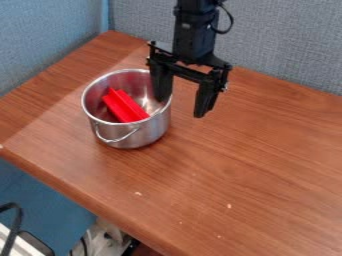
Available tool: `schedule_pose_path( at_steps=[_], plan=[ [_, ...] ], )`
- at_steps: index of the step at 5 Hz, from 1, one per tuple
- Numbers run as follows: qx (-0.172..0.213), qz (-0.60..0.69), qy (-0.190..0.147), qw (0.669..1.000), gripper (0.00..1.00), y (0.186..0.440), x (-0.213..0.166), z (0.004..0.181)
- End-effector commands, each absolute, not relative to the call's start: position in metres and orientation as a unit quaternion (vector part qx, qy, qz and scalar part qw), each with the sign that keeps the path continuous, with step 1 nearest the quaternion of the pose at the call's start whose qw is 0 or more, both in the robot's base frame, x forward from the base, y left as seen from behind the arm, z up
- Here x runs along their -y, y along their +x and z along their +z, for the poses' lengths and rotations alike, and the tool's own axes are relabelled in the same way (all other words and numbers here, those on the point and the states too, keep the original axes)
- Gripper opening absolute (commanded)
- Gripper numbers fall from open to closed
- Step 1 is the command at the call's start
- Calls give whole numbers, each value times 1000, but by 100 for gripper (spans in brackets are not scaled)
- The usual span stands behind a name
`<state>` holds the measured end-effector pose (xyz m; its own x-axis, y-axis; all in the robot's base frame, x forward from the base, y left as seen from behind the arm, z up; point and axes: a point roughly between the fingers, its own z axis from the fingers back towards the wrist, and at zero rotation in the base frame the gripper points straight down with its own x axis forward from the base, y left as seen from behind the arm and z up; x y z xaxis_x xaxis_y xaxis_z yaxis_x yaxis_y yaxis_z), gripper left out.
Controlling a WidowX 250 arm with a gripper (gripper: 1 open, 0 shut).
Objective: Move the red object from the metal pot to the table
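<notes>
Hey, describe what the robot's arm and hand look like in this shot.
The arm is a slim black column coming down from the top edge. Its hand is black too: a flat crossbar carrying two long, straight, narrow fingers. No markings or coloured parts are visible; a dark cable seems to run alongside the arm.
</notes>
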<state>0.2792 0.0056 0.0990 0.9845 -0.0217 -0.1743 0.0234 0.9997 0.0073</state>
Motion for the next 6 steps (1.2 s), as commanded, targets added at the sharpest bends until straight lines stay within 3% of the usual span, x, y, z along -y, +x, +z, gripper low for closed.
schedule_pose_path(
  at_steps=[1,4,6],
  plan=[
    [-73,-2,5,997,100,279,-16,107],
    [-52,17,8,998,100,266,-53,121],
    [-44,37,17,998,100,259,-87,120]
  ],
)
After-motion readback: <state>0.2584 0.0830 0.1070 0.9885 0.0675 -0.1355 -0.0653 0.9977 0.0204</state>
